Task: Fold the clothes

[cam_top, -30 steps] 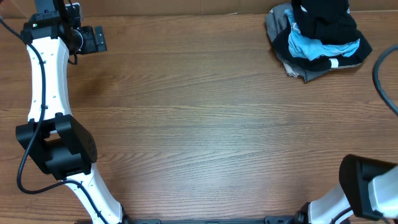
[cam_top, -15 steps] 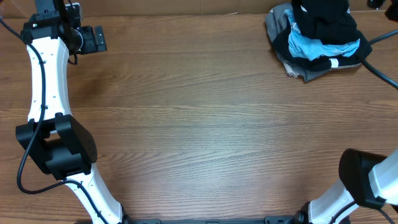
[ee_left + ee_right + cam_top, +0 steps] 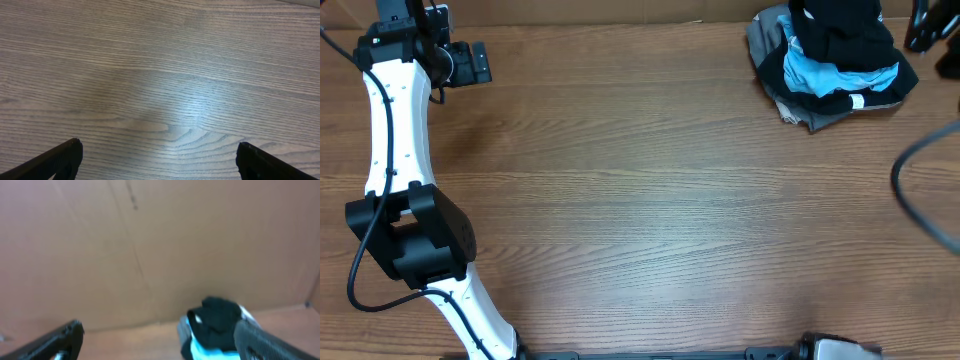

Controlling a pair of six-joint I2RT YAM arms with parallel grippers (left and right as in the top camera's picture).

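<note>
Wood-grain table (image 3: 650, 200) — clothes (image 3: 840, 28) heaped at far corner; left tool (image 3: 159, 146) and right tool (image 3: 159, 328) gape empty

Bright, even light falls on the table (image 3: 650, 200) from above, and its wood lines look sharp. In the left wrist view a soft white shine sits on the wood. The right wrist view is blurry all over; the clothes (image 3: 217, 317) are a fuzzy black blob. The cable (image 3: 896, 182) looks smeared.
</note>
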